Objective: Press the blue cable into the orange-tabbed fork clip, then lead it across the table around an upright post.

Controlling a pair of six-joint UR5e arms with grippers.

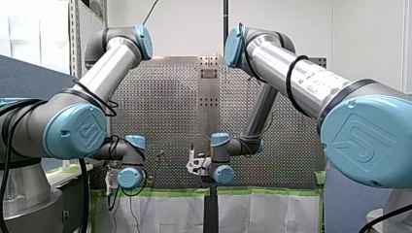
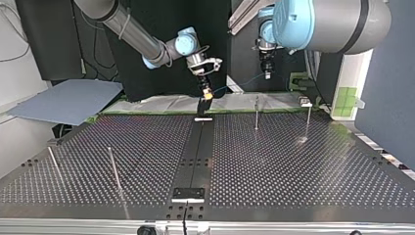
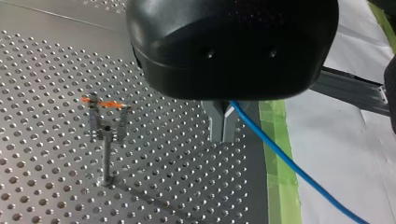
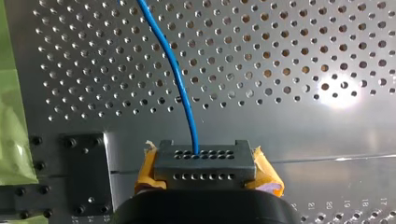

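A blue cable (image 3: 289, 163) comes out from between my left gripper's (image 3: 223, 126) metal fingers, which are shut on it, and trails back over the table's edge. Beside and ahead of that gripper, apart from it, the orange-tabbed fork clip (image 3: 107, 116) stands on a thin post. In the right wrist view the cable (image 4: 180, 79) ends in a grey perforated block (image 4: 205, 161); my right gripper (image 4: 205, 172) is shut on the block with yellow pads. In the top view, above the table's far edge, the cable (image 2: 240, 84) sags between my right gripper (image 2: 206, 95) and left gripper (image 2: 266, 74).
Upright posts stand on the perforated table: two at the top view's far right (image 2: 256, 112) (image 2: 308, 120), two at its near left (image 2: 113, 169) (image 2: 54, 164). A black plate (image 2: 188, 193) sits mid-front. Green tape (image 3: 273, 126) and white sheeting line the far edge.
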